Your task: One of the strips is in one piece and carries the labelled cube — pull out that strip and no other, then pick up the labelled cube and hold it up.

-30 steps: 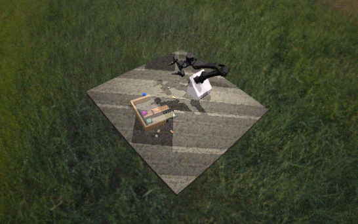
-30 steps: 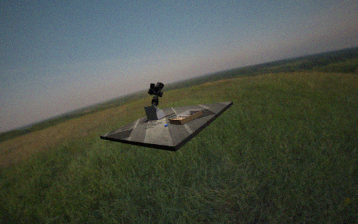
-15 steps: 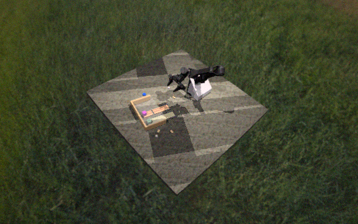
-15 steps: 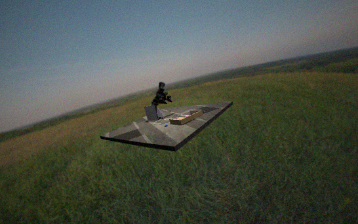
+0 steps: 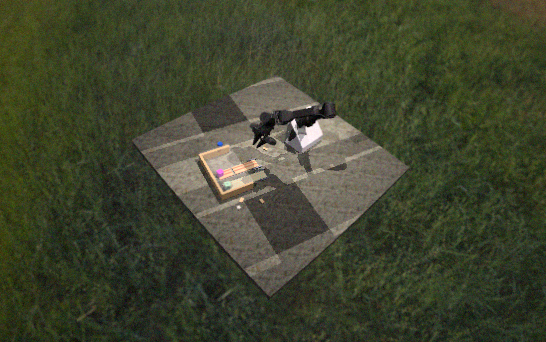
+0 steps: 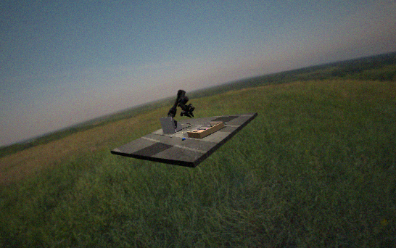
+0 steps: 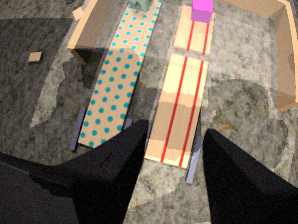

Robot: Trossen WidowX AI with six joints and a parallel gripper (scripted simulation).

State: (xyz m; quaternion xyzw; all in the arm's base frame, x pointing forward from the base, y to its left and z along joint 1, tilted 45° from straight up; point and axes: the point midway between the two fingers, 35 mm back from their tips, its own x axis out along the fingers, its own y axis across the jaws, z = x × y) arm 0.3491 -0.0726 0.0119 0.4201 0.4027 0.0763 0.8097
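Note:
A strip with teal dots [image 7: 110, 92] [image 5: 250, 179] looks unbroken. A grey-green cube [image 7: 142, 4] [image 5: 227, 185] sits at its far end, cut off by the wrist view's top edge. A strip with two red lines [image 7: 177, 107] [image 5: 243, 168] is split by a gap from a short far piece [image 7: 196, 41]. A magenta cube [image 7: 202, 11] [image 5: 220, 173] stands on that far piece. No label can be made out on either cube. My gripper [image 7: 176, 132] [image 5: 265, 143] [image 6: 188, 115] is partly open and empty, above the near end of the red-lined strip.
Wooden walls [image 7: 288, 60] [image 5: 209, 175] [image 6: 214, 130] surround the strips' far ends. Blue-grey rails [image 7: 78, 129] [image 7: 193, 165] flank their near ends. A blue object [image 5: 220, 144] [image 6: 183, 138] lies outside the walls. Small wooden chips [image 7: 35, 57] [image 5: 261, 201] lie beside. A pale wedge [image 5: 305, 138] [image 6: 167, 125] stands by the arm.

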